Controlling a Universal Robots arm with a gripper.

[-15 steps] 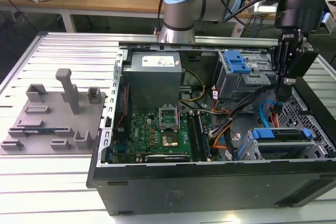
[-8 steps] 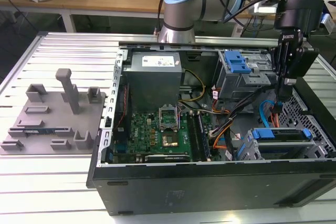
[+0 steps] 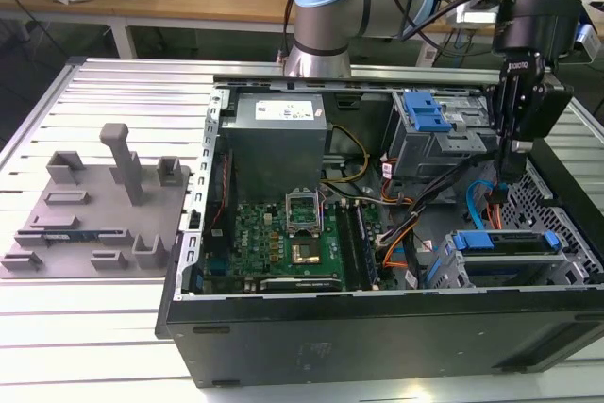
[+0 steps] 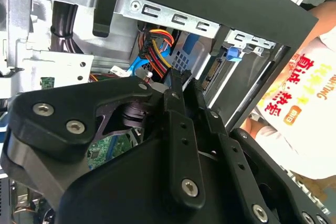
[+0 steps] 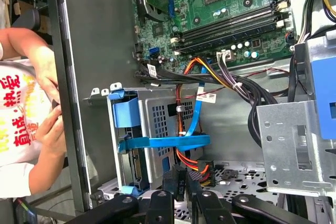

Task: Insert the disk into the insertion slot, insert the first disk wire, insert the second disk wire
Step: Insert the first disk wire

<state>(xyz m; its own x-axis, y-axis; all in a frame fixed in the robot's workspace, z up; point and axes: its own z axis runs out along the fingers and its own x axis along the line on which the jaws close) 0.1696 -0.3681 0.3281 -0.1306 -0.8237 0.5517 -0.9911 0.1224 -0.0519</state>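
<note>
Hanging over the open case on the exterior view's right, the gripper points down into the gap between the tall cage at the far side and the slot at the near side. The claw is narrow. In the first wrist view its fingers pinch a black plug whose orange, red and yellow wires rise from it, and the plug sits just beside the open end of the slot.

The disk already lies inside the slot, with its blue carrier showing at both ends. A flat blue cable drapes across the slot's perforated wall (whether its end is plugged into the disk cannot be told). In the second wrist view the gripper shows its tips close together, with the same bundle of coloured wires just beyond.

The board fills the case floor on the exterior view's left. A grey fixture tray sits on the table outside the case. A person's hands show past the case wall, well apart from the gripper.
</note>
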